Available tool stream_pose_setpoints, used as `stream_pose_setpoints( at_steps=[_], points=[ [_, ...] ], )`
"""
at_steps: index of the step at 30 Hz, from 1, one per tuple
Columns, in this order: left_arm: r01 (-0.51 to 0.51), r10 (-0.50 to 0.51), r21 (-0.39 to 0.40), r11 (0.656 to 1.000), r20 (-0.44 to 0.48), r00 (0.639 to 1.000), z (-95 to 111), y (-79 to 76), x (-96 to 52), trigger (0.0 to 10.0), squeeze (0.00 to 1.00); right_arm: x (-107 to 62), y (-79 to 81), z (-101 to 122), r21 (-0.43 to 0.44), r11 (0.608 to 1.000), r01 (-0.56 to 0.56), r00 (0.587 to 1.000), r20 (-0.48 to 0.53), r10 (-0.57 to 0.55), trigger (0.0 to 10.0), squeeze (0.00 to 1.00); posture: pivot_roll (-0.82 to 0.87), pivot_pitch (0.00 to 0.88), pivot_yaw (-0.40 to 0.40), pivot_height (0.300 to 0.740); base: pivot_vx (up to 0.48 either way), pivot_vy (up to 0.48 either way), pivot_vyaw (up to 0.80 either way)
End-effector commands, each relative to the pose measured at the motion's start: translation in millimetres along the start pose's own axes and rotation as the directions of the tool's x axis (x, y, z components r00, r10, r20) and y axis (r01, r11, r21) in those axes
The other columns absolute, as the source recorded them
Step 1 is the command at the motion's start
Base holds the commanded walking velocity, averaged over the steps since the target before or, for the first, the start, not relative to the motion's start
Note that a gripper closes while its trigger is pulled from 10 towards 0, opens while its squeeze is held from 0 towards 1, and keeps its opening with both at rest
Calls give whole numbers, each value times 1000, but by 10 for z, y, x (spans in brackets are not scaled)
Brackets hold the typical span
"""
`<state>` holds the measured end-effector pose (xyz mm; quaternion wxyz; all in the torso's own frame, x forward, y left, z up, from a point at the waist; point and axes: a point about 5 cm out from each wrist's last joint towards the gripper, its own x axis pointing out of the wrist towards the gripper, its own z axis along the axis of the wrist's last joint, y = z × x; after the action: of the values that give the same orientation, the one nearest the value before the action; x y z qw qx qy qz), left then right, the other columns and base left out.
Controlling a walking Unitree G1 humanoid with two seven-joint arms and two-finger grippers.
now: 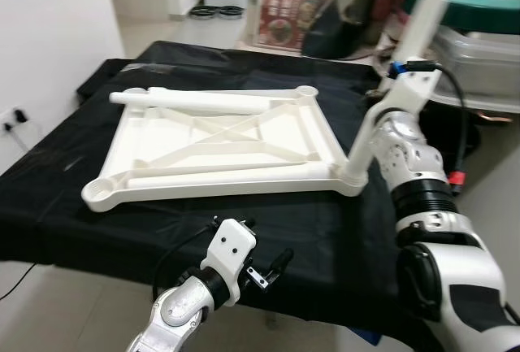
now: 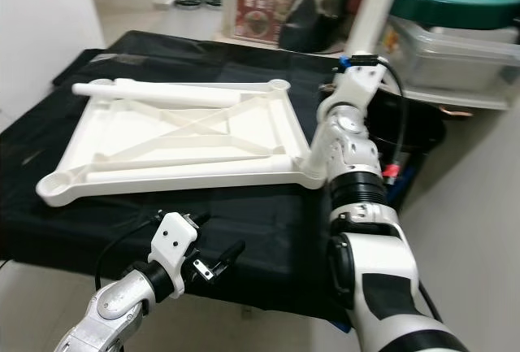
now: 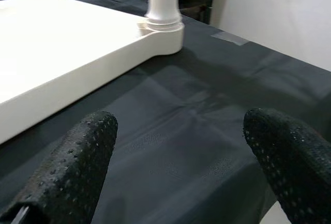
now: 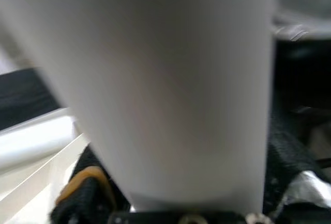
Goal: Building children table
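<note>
While right gripper (image 4: 186, 211) clamps table leg (image 1: 429, 6), left gripper (image 3: 181, 167) gapes

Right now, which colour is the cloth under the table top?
Black; the cloth shows best in the left eye view.

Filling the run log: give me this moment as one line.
right gripper: shut on upright table leg at tabletop corner socket | left gripper: open above black cloth | two legs lying on tabletop

A table draped in black cloth (image 1: 325, 230) is seen; an upturned white plastic tabletop (image 1: 219, 145) lies just beyond the left gripper (image 1: 264, 267).
</note>
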<state>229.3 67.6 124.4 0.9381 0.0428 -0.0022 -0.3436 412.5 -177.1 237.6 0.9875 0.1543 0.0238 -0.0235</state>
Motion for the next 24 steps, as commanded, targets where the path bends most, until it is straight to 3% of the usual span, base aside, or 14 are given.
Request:
stream_pose_setpoints(
  at_steps=[1,2,3,4,6,10,11,14,15,16,17,18,20,24],
  points=[
    [-4,4,-10,1000,-19,1000,-45,-9,7,10000,0,-18,252,-66,78,954,-289,954,-58,293,10000,1000,131,42,-79,740,0,0,0],
    [-4,4,-10,1000,-19,1000,-45,-9,7,10000,0,-18,252,-66,78,954,-289,954,-58,293,10000,1000,131,42,-79,740,0,0,0],
    [-5,5,-10,1000,-17,1000,-44,-7,7,10000,0,-73,275,-44,43,889,-456,886,-73,458,10000,1000,125,44,-77,740,0,0,0],
    [-5,5,-10,1000,-17,1000,-44,-7,7,10000,0,-73,275,-44,43,889,-456,886,-73,458,10000,1000,125,44,-77,740,0,0,0],
    [-7,7,-11,1000,-16,1000,-44,-5,8,10000,0,-194,268,-43,0,756,-655,750,-123,650,10000,1000,127,44,-79,740,0,0,0],
    [-10,10,-11,1000,-16,1000,-45,-1,6,10000,0,-427,91,44,-60,525,-849,527,-152,836,10000,1000,129,46,-80,740,0,0,0],
    [-10,10,-11,1000,-16,1000,-45,-1,6,10000,0,-427,91,44,-60,525,-849,527,-152,836,10000,1000,129,46,-80,740,0,0,0],
    [-11,11,-9,1000,-15,1000,-42,2,1,10000,0,-587,-12,162,-14,372,-928,370,-154,916,10000,1000,130,48,-77,740,0,0,0],
    [-11,11,-9,1000,-15,1000,-42,2,1,10000,0,-587,-12,162,-14,372,-928,370,-154,916,10000,1000,130,48,-77,740,0,0,0],
    [-12,12,-9,1000,-15,1000,-41,3,-1,10000,0,-626,-27,191,-1,336,-942,332,-153,931,10000,1000,131,49,-76,740,0,0,0],
    [-12,12,-10,1000,-15,1000,-41,6,-2,10000,0,-697,-43,218,24,261,-965,254,-154,955,10000,1000,130,51,-75,740,0,0,0],
    [-12,12,-10,1000,-15,1000,-41,6,-2,10000,0,-697,-43,218,24,261,-965,254,-154,955,10000,1000,130,51,-75,740,0,0,0],
    [-11,11,-9,1000,-17,1000,-41,9,-4,10000,0,-821,-42,253,67,139,-988,129,-143,981,10000,0,130,50,-72,740,0,0,0],
    [-10,10,-8,1000,-18,1000,-42,12,-3,10000,0,-872,-30,230,75,86,-993,72,-169,983,10000,0,131,50,-71,740,0,0,0]
  ],
)
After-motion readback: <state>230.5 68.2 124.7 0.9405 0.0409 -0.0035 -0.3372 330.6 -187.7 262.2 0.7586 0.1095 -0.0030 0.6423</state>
